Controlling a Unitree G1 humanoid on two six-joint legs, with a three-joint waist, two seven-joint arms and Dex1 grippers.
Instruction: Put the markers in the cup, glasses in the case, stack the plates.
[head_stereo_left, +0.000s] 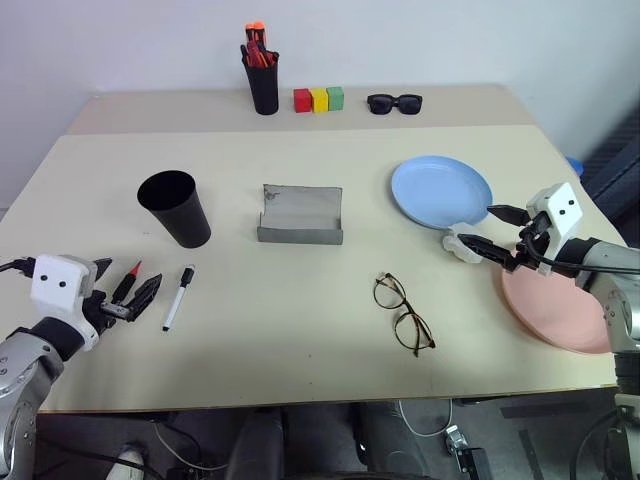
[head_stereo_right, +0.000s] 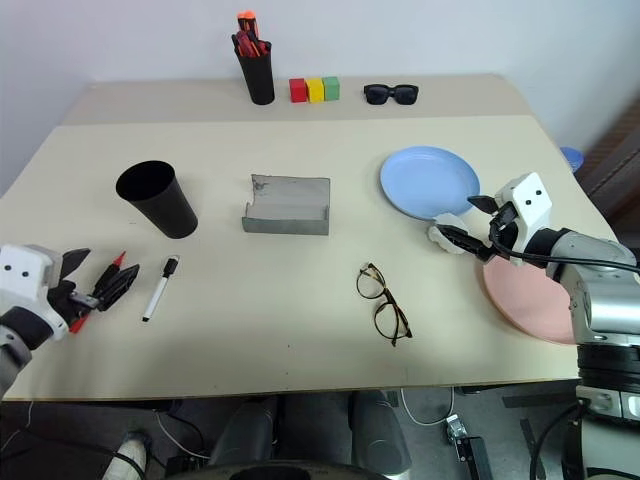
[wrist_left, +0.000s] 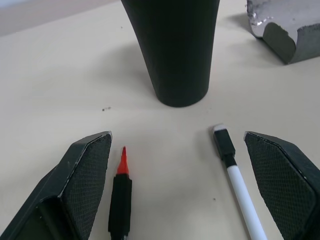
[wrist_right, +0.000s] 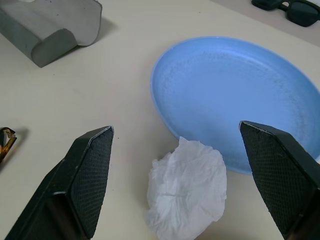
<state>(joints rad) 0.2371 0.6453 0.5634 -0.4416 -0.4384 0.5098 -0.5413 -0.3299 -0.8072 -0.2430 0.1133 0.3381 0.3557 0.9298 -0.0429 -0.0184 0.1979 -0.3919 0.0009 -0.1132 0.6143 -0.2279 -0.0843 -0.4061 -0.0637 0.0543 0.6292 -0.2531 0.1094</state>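
My left gripper (head_stereo_left: 128, 292) is open low over the table's near left, its fingers either side of the red-tipped dark marker (wrist_left: 120, 192). The white marker with a black cap (head_stereo_left: 178, 297) lies just to its right. Beyond both stands the wide black cup (head_stereo_left: 175, 207), upright. At mid-table the grey case (head_stereo_left: 300, 215) lies open, and the wire-frame glasses (head_stereo_left: 403, 313) rest nearer the front. My right gripper (head_stereo_left: 478, 226) is open, pointing at the near edge of the light blue plate (head_stereo_left: 440, 192). The pink plate (head_stereo_left: 560, 310) lies under that arm at the right edge.
A crumpled white tissue (wrist_right: 186, 192) lies against the blue plate's near rim, between my right fingers. Along the back stand a black pen pot of red pens (head_stereo_left: 263, 75), three coloured blocks (head_stereo_left: 319, 99) and black sunglasses (head_stereo_left: 394, 103).
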